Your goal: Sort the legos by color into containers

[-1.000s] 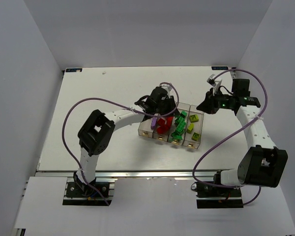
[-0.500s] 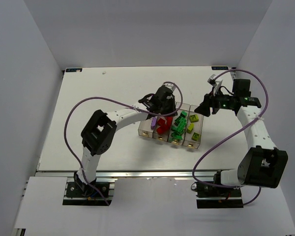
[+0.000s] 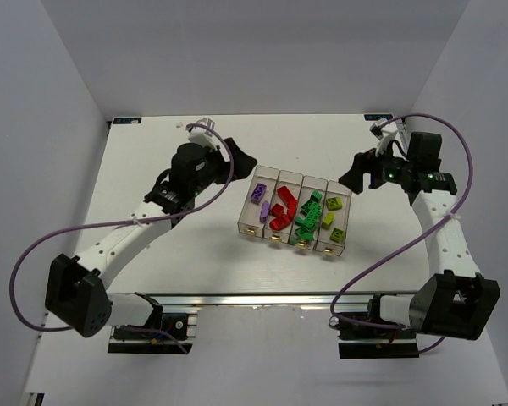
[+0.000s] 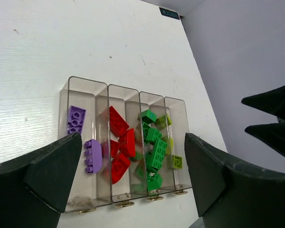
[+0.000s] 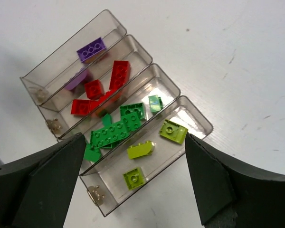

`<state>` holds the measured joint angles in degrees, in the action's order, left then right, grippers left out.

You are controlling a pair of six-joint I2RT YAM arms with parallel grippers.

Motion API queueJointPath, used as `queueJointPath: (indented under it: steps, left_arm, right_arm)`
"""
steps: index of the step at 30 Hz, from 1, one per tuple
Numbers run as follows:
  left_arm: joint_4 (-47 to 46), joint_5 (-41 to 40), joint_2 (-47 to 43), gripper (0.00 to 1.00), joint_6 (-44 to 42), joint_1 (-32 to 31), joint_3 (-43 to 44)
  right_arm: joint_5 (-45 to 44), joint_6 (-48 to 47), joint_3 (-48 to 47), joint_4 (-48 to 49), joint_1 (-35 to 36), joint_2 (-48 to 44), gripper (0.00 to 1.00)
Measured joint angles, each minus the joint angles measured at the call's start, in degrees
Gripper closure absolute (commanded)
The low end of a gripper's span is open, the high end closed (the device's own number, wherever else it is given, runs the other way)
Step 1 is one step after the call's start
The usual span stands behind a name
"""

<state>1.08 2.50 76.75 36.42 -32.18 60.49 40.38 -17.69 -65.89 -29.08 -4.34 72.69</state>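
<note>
containers (image 3: 251, 221): four clear bins joined in a row on the white table (image 3: 178, 254), between the two arms, nearer the right one.
legos (image 3: 281, 211): all lie inside the bins, one colour to each: purple, red, dark green, yellow-green, going from the left arm's side to the right arm's.
purple bin: two bricks; one flat at the far end, the other tilted against the divider next to the red bin.
yellow-green bin: three bricks, spaced apart along its length.
gold tabs (image 4: 125, 204): one at the near end of each bin; plain in both wrist views, only specks from above.
left gripper (image 3: 240, 161): hangs over bare table, left of and beyond the row; fingers spread wide, nothing between them.
right gripper (image 3: 356, 175): just right of the row's far end, above the table; fingers spread wide, nothing pinched.
left wrist view only: the right gripper's two dark pointed fingertips show at the right edge, apart from each other.
right wrist view only: looks down along the yellow-green bin, where stud rows on the flat green plate are countable.
top view only: shows both arms clear of the bins.
</note>
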Motion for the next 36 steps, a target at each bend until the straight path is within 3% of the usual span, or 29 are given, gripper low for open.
queueJointPath:
  steps: [13,25,36]
  left_arm:
    - [6.29,-2.71,-13.11,0.02,-0.98,2.89,-3.91]
    - [8.50,-3.21,-15.50,0.02,-0.81,3.10,-6.05]
    - [9.05,-3.21,-16.87,0.02,0.52,3.10,-6.62]
  right_arm:
    - [-14.21,12.57,0.63,4.42,-0.07,-5.25,0.11]
    - [-15.19,14.60,7.28,7.93,-0.07,-15.19,0.11]
    - [-16.04,14.78,10.58,8.28,-0.07,-17.64,0.11]
